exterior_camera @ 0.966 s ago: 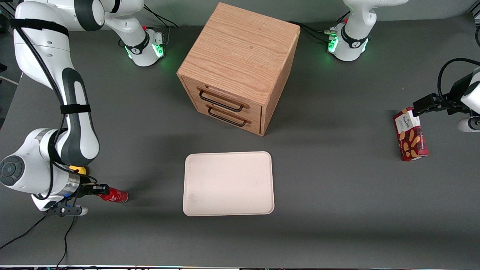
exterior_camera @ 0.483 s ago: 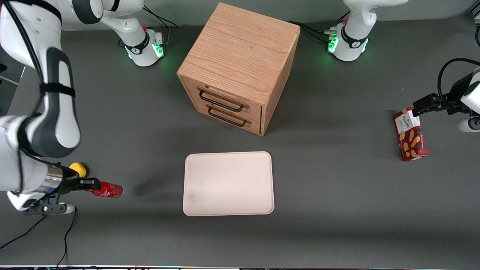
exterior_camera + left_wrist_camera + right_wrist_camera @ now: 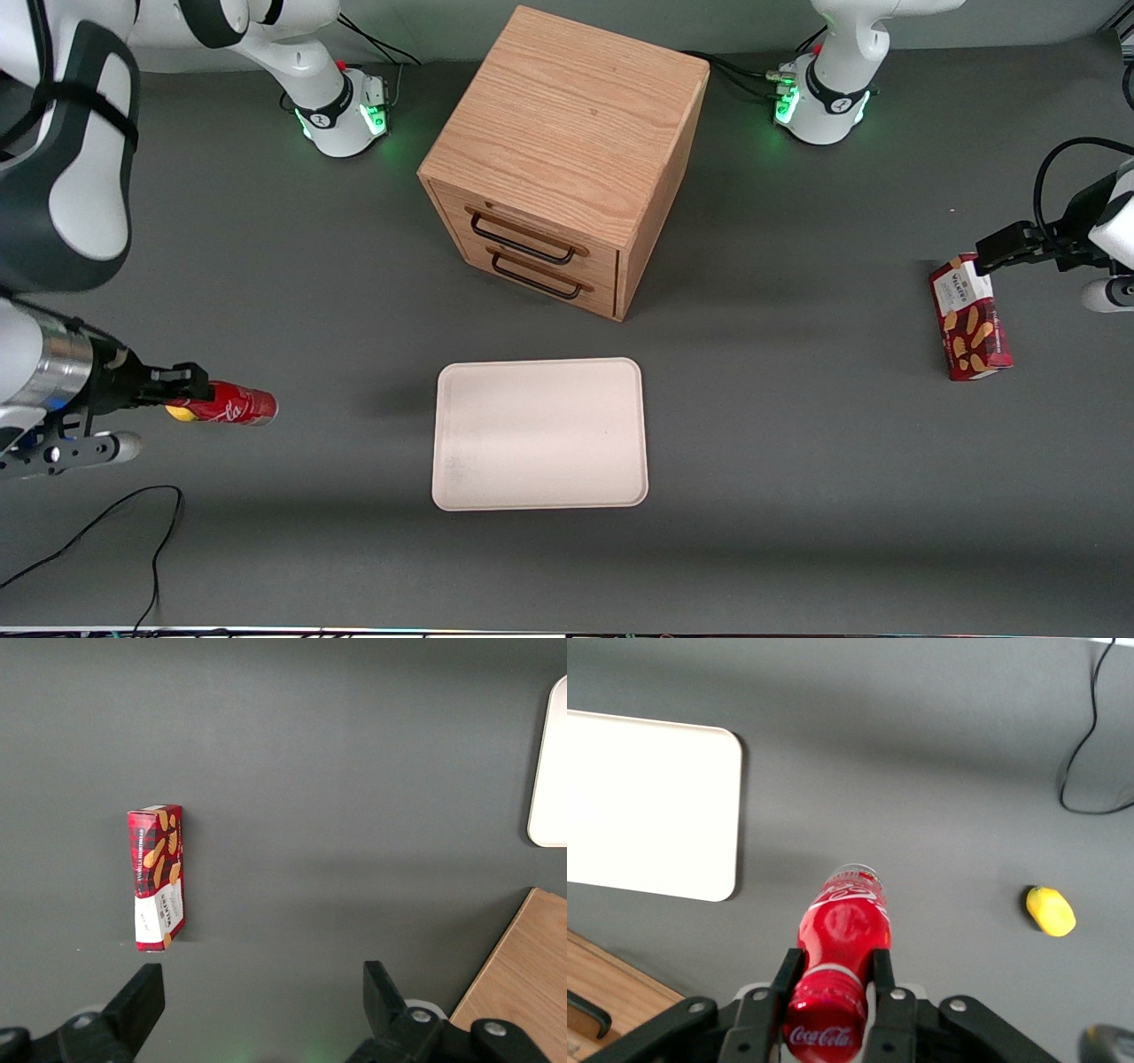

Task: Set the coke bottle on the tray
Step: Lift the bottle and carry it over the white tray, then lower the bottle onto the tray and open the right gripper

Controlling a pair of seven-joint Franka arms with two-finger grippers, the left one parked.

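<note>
Rising clear of the table at the working arm's end, the gripper (image 3: 190,396) is carrying the coke bottle (image 3: 232,408), its fingers (image 3: 790,973) clamped on the bottle's cap end, so the pick is done and the carry is beginning. A second ago the bottle was upright, low at the table; now it is hanging above the yellow lump (image 3: 1050,910), which is staying down. The tray (image 3: 539,434) is waiting bare, well apart toward the middle. Farther off, the wooden cabinet (image 3: 567,159) is sitting unchanged.
</note>
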